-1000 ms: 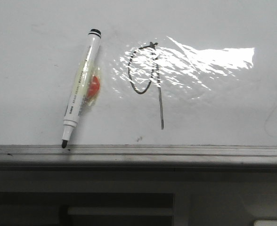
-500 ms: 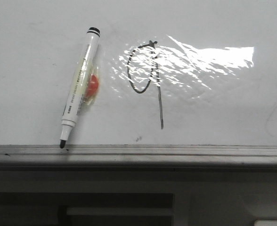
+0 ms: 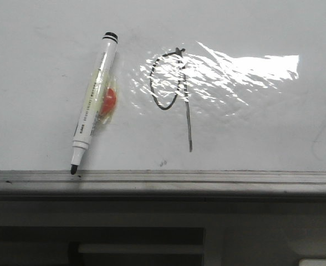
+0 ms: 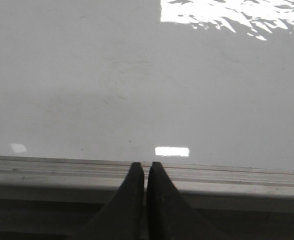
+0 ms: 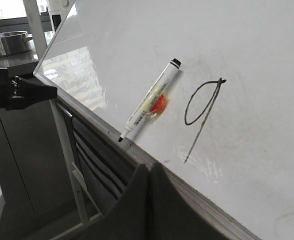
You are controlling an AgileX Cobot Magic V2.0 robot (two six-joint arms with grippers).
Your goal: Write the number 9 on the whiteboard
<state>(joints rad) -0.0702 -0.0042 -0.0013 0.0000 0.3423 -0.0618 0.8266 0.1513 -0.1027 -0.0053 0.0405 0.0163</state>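
The number 9 [image 3: 174,94] is drawn in thin black marker on the whiteboard [image 3: 263,127], an oval loop with a long tail. It also shows in the right wrist view [image 5: 202,112]. A white marker pen [image 3: 93,102] with an orange patch leans on the board, its tip on the grey ledge [image 3: 207,180]; it also shows in the right wrist view [image 5: 149,100]. My left gripper [image 4: 145,167] is shut and empty in front of the ledge [image 4: 237,180]. My right gripper [image 5: 150,170] is shut and empty, below the ledge and apart from the pen. Neither gripper shows in the front view.
Bright glare from wrinkled film [image 3: 240,72] lies right of the figure. Dark slatted shelving [image 5: 94,155] sits below the ledge. A black arm part [image 5: 17,92] shows at the board's far corner. A metal bowl [image 5: 7,42] stands behind.
The pen has shifted a few pixels to the left along the ledge since a second ago; in the last half second nothing moved.
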